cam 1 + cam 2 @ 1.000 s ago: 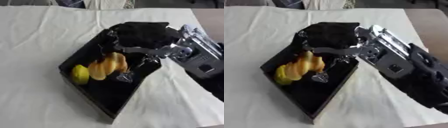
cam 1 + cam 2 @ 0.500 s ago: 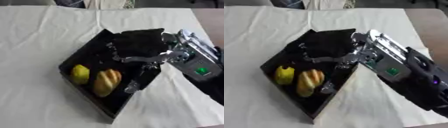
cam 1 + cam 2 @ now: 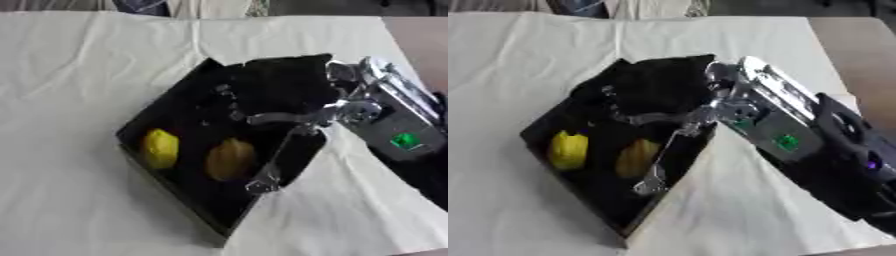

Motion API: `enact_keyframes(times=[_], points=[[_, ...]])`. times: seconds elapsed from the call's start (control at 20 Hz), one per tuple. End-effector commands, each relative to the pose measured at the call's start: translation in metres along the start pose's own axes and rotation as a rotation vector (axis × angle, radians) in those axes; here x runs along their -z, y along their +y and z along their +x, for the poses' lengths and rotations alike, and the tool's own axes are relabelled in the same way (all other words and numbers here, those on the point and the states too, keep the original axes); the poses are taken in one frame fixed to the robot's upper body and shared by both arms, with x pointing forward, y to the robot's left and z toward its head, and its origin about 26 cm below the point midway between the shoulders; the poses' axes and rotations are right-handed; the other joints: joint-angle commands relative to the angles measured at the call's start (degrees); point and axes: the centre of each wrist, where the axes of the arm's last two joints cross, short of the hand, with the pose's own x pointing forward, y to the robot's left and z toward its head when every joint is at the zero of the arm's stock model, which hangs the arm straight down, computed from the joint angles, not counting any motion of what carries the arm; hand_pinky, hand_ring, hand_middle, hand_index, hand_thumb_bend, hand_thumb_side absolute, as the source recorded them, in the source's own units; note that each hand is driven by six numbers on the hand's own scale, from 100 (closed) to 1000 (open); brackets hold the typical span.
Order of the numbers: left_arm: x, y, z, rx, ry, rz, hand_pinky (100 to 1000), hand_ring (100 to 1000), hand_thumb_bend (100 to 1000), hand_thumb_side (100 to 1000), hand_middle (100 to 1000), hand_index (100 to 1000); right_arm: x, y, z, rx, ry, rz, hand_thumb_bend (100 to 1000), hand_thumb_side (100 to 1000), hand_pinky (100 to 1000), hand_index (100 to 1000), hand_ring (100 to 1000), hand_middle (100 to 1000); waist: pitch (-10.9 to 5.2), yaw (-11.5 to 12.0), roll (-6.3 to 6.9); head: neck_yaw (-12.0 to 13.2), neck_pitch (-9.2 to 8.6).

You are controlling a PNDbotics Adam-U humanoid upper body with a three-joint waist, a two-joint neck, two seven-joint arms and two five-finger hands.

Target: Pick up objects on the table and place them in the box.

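White-clothed table (image 3: 79, 60): right hand (image 3: 289, 117) over black box (image 3: 171, 197), fingers spread, empty; yellow fruit (image 3: 160, 148) and brown bread roll lie inside.

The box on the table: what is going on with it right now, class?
The robot's right hand reaches in from the right over a black box that sits on a white cloth. Its fingers are spread open and hold nothing. Two items already lie in the box: a yellow fruit and a brown bread roll beside it, apart from the hand. The left hand is not in view.
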Motion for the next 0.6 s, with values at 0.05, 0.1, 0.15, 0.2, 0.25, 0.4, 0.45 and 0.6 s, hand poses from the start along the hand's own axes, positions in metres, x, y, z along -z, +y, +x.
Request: enact_keyframes(times=[0.05, 0.1, 0.15, 0.2, 0.25, 0.4, 0.45, 0.6], points=[[0.005, 0.003, 0.005, 0.005, -0.028, -0.004, 841, 782, 385, 516, 757, 872, -0.007, -0.013, -0.003, -0.014, 0.026, -0.083, 349, 483, 893, 914, 1000, 865, -1.22, -0.09, 0.37, 0.10, -0.03], [0.005, 0.003, 0.004, 0.006, -0.027, -0.003, 841, 782, 385, 516, 757, 872, -0.010, -0.016, -0.005, -0.001, 0.041, -0.112, 325, 434, 885, 907, 991, 841, -1.24, -0.17, 0.43, 0.17, -0.06], [0.005, 0.004, 0.004, 0.008, -0.027, -0.001, 841, 782, 385, 516, 757, 872, -0.014, -0.018, -0.007, 0.014, 0.061, -0.145, 310, 422, 884, 904, 985, 833, -1.26, -0.27, 0.50, 0.28, -0.08], [0.005, 0.004, 0.004, 0.009, -0.026, 0.001, 841, 782, 384, 516, 757, 872, -0.018, -0.020, -0.010, 0.032, 0.085, -0.178, 247, 378, 883, 883, 972, 804, -1.27, -0.38, 0.57, 0.42, -0.11], [0.005, 0.005, 0.004, 0.012, -0.026, 0.003, 841, 782, 384, 516, 757, 872, -0.024, -0.021, -0.013, 0.054, 0.113, -0.213, 169, 328, 882, 868, 962, 778, -1.27, -0.54, 0.65, 0.62, -0.14], [0.004, 0.007, 0.003, 0.022, -0.023, 0.015, 841, 782, 382, 516, 757, 871, -0.040, -0.022, -0.020, 0.123, 0.195, -0.312, 100, 236, 902, 840, 956, 735, -1.25, -1.23, 0.87, 1.61, -0.09], [0.004, 0.007, 0.003, 0.026, -0.022, 0.019, 841, 782, 382, 516, 757, 871, -0.044, -0.022, -0.022, 0.147, 0.219, -0.347, 100, 231, 904, 833, 953, 725, -1.23, -1.52, 0.96, 2.07, -0.06], [0.004, 0.008, 0.002, 0.031, -0.023, 0.028, 841, 782, 383, 513, 757, 871, -0.071, -0.032, -0.033, 0.212, 0.312, -0.540, 100, 218, 915, 814, 947, 706, -1.10, -1.90, 1.08, 3.20, -0.09]])
